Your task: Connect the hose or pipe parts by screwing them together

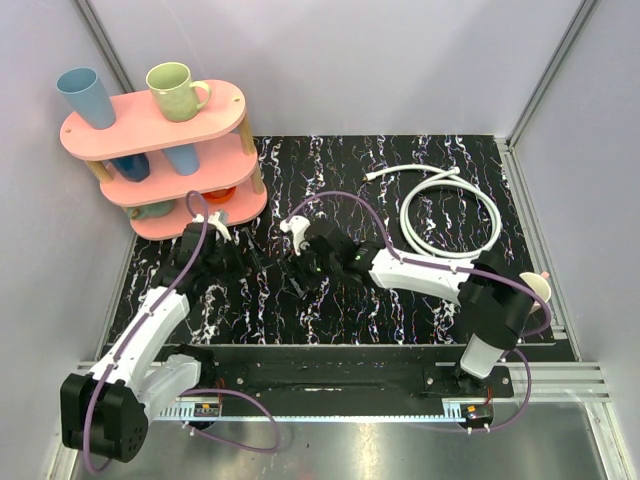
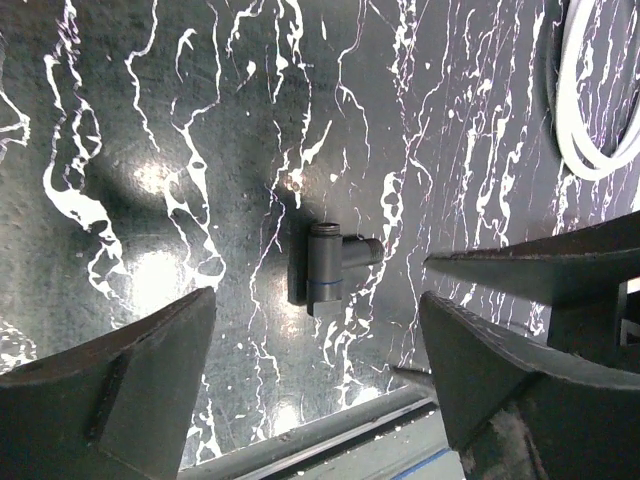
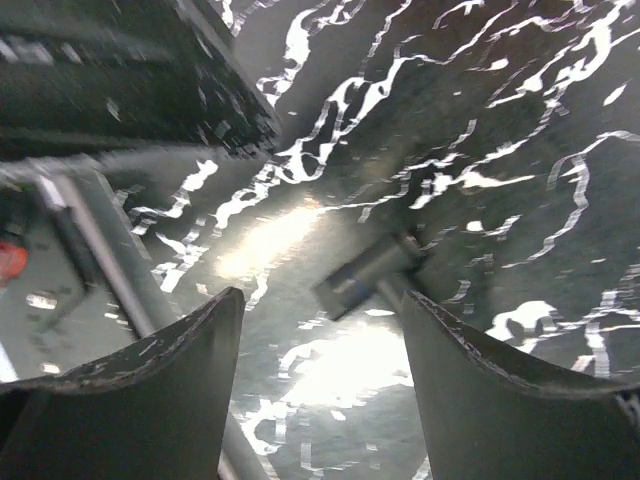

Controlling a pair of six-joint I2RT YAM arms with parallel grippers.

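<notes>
Hose lies coiled well aside; dark pipe fitting rests on the bench under wide, empty left fingers and right fingers.

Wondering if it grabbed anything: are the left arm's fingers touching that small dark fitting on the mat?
Apart. Left wrist view: bare mat shows between the dark fitting and each of the left fingers.
</notes>
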